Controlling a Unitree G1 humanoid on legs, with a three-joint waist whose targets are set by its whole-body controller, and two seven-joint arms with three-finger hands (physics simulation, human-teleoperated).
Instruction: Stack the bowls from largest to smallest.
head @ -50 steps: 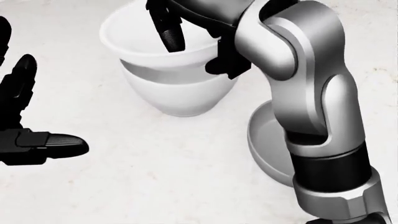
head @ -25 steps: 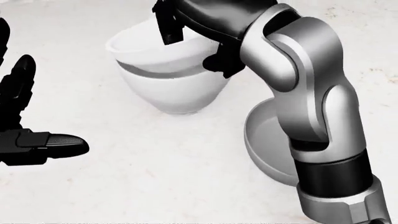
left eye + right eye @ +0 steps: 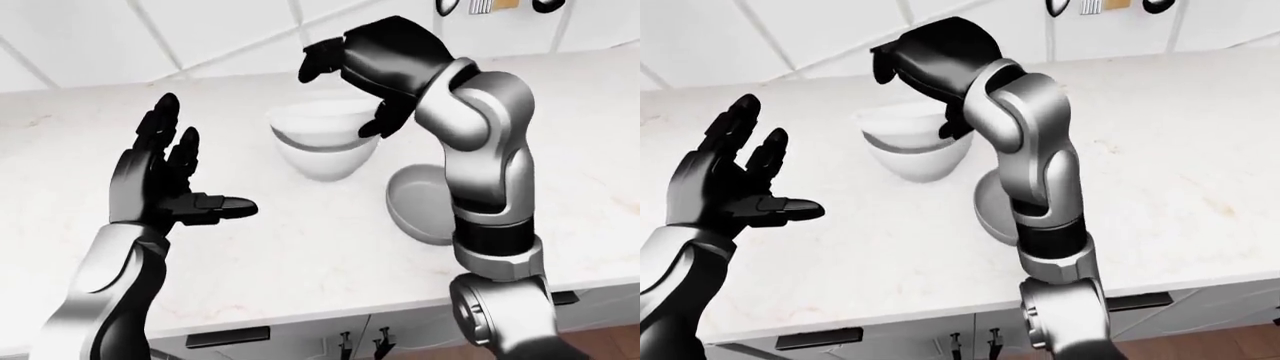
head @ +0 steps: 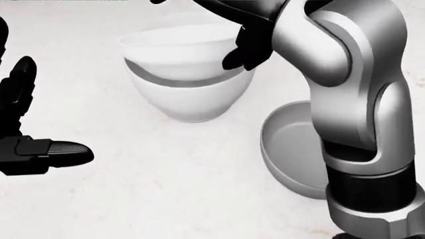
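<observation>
Two white bowls stand nested on the counter: a deep large bowl point(image 4: 189, 102) with a smaller bowl point(image 4: 179, 50) sitting in it, slightly tilted, a dark gap showing between their rims. To their right lies a shallow grey-white bowl point(image 4: 292, 149), partly hidden by my right forearm. My right hand point(image 3: 348, 94) hovers open just above the nested pair, its thumb still at the right side of the rim. Well left of the bowls, my left hand point(image 3: 200, 161) is raised with fingers spread, holding nothing.
The bowls rest on a white marble counter point(image 3: 300, 247) whose near edge runs along the bottom of the eye views, with drawers point(image 3: 820, 337) beneath. A white tiled wall point(image 3: 200, 30) rises behind the counter.
My right hand has lifted up out of the smaller bowl, which now sits inside the large one. The left hand has stayed put.
</observation>
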